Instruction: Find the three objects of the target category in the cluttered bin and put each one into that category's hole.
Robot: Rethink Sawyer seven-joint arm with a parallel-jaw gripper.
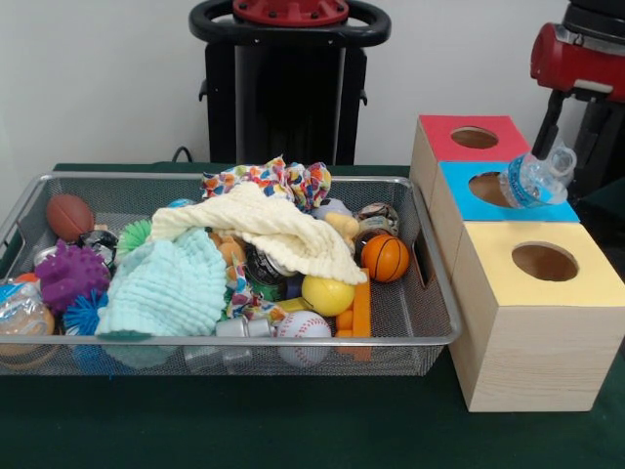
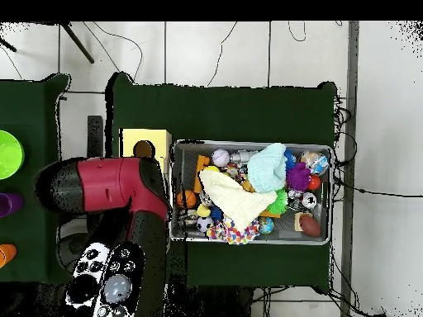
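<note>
A clear plastic water bottle (image 1: 535, 176) hangs tilted over the hole (image 1: 485, 188) of the blue-topped box (image 1: 459, 205), its lower end at the opening. My gripper (image 1: 545, 151) comes down from the red arm at the top right and is shut on the bottle's upper part. A red-topped box (image 1: 439, 147) stands behind the blue one and a yellow-topped box (image 1: 527, 293) in front, each with a round hole. In the overhead view the arm (image 2: 116, 186) hides the gripper, the bottle and two of the boxes; only the yellow box (image 2: 157, 136) shows.
The wire bin (image 1: 293, 342) left of the boxes holds a cream cloth (image 1: 273, 230), a mint cloth (image 1: 166, 288), a basketball (image 1: 385, 257), a yellow ball (image 1: 327, 295), a baseball (image 1: 303, 327), a football (image 1: 69, 216) and a purple spiky ball (image 1: 68, 274).
</note>
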